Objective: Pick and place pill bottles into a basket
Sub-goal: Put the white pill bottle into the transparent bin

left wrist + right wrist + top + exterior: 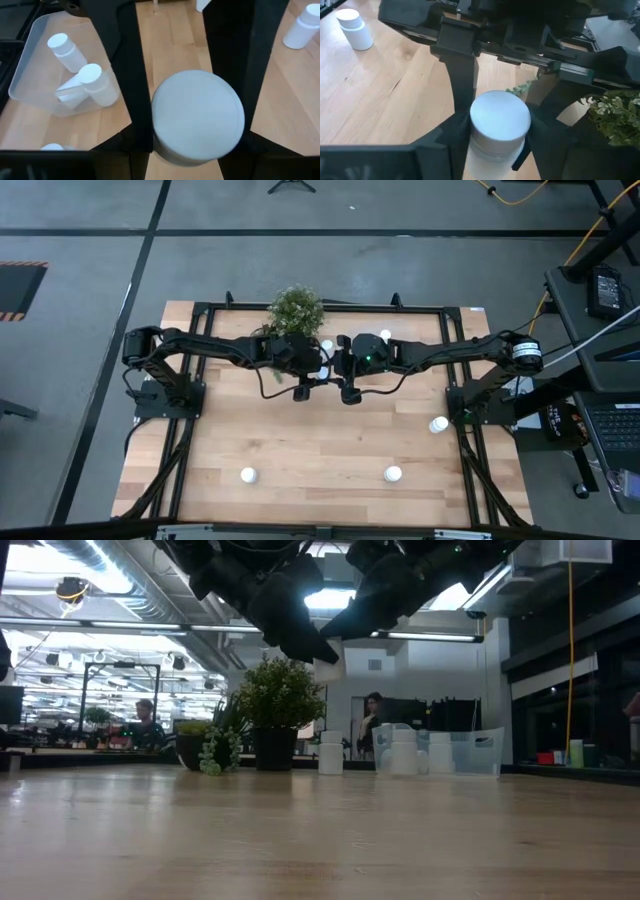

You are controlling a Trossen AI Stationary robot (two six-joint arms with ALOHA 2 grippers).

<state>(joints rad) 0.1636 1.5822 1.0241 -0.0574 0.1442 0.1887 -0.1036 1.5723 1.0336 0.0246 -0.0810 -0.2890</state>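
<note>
Wooden table [320, 450], white-capped pill bottles [393, 474]

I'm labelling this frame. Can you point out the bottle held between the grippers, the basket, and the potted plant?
held pill bottle [197, 117]: left wrist view, on its cap top.
basket [31, 60]: left wrist view, on its clear wall.
potted plant [296, 308]: high view, on its leaves.

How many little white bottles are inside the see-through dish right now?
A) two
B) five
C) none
A, because the left wrist view shows two pill bottles standing upright inside the clear basket, and no others inside its walls.
</note>
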